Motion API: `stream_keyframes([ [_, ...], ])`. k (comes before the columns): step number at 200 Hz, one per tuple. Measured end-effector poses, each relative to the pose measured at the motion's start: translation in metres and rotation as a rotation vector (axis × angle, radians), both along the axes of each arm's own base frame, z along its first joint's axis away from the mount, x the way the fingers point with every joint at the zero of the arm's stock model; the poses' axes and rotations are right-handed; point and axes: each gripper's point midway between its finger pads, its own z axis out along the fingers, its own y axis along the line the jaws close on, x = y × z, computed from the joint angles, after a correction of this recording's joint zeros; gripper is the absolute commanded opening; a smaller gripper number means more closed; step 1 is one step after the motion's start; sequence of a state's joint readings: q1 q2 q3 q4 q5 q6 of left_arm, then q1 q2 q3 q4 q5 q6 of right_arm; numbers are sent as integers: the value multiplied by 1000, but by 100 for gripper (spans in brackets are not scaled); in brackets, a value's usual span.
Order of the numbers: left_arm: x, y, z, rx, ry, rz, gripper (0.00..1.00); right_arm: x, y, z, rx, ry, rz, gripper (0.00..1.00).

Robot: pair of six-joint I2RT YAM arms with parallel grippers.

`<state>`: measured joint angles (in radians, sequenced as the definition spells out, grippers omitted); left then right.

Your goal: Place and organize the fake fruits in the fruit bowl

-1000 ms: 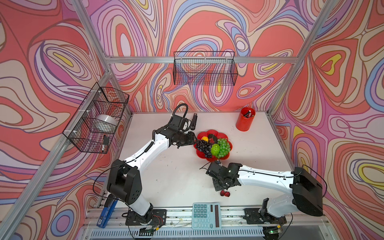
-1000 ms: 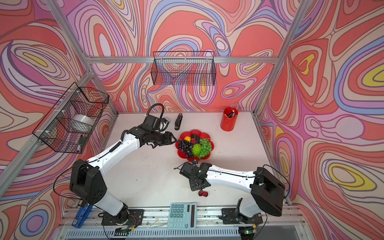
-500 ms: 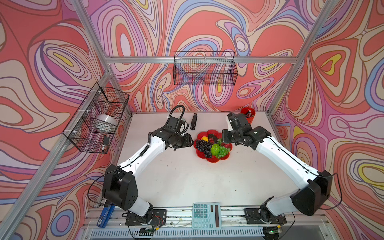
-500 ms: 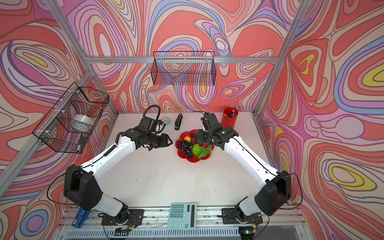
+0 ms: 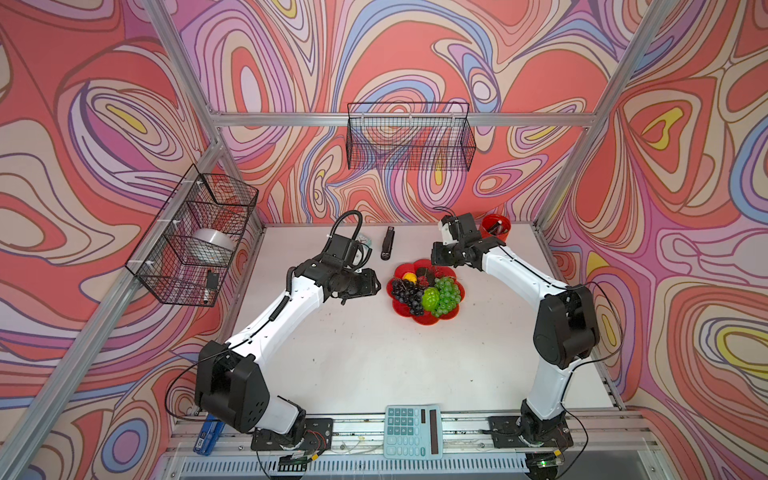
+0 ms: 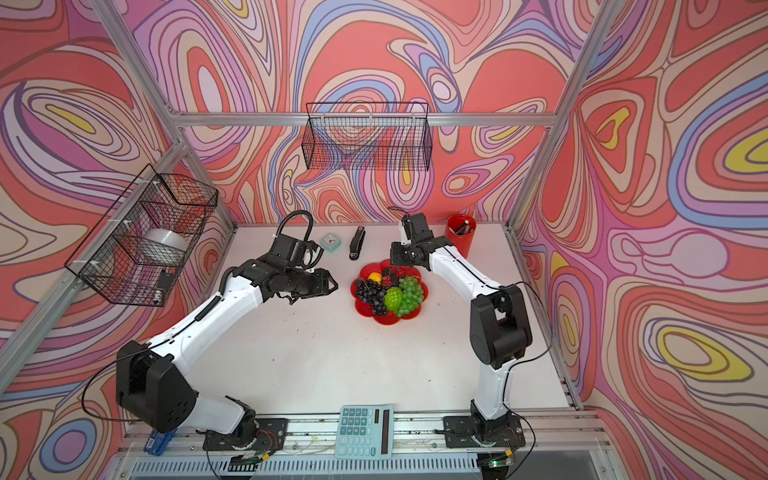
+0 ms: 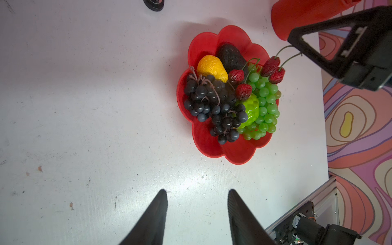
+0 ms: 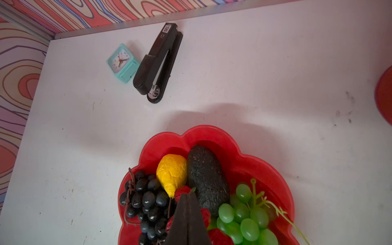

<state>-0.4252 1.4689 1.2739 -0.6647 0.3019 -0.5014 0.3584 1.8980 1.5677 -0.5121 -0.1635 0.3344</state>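
Over the pen-cup side of the fruit bowl [image 7: 203, 42] hangs a red cherry pair [image 7: 273, 71], its two thin stems pinched in the clenched right gripper [image 7: 297, 48]. The pair's long axis runs from the stem ends at the jaws down to the fruits, which point down at the green grape bunch [image 7: 265, 106]; whether they touch it I cannot tell.

The step in hand looks like setting this last pair down. It would go best carried a little toward the bowl's middle and lowered until both fruits settle in a hollow, say beside the other cherry pair [image 7: 239, 84], and only then let go (round fruit dropped on heaped grapes near a shallow rim may well roll out). The stems should lie inward, not over the scalloped edge.

Already in the bowl are the dark grape bunch [image 7: 212, 101], yellow-orange fruit [image 7: 212, 66], avocado [image 7: 230, 56] and bumpy lime-green fruit [image 7: 251, 108]. The left gripper [image 7: 196, 191] hovers beside the bowl, fingers parted and empty, apart from everything.
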Motion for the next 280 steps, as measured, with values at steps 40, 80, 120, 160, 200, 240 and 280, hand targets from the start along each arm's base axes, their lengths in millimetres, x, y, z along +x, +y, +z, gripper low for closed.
stream_keyframes([
  [40, -1, 0, -1, 2, 5, 0, 50, 6, 3, -5, 40, -3, -11, 0],
  [80, -1, 1, -1, 2, 6, 0, 50, 11, 10, -13, 82, 11, -11, 0],
  [120, -1, 1, -1, 3, 6, 1, 50, 8, 13, -37, 106, 72, -28, 0],
  [160, -5, 3, -5, 7, 17, 1, 50, 8, 15, -36, 129, 76, -38, 3],
  [200, -7, 3, -7, 11, 24, 2, 51, 9, 15, -36, 128, 74, -38, 39],
  [240, -10, 6, -9, 25, 39, 5, 63, 8, 10, -31, 92, 62, -39, 53],
  [280, -12, 14, -9, 59, 43, 23, 100, -1, -6, 28, 47, -56, -50, 65],
])
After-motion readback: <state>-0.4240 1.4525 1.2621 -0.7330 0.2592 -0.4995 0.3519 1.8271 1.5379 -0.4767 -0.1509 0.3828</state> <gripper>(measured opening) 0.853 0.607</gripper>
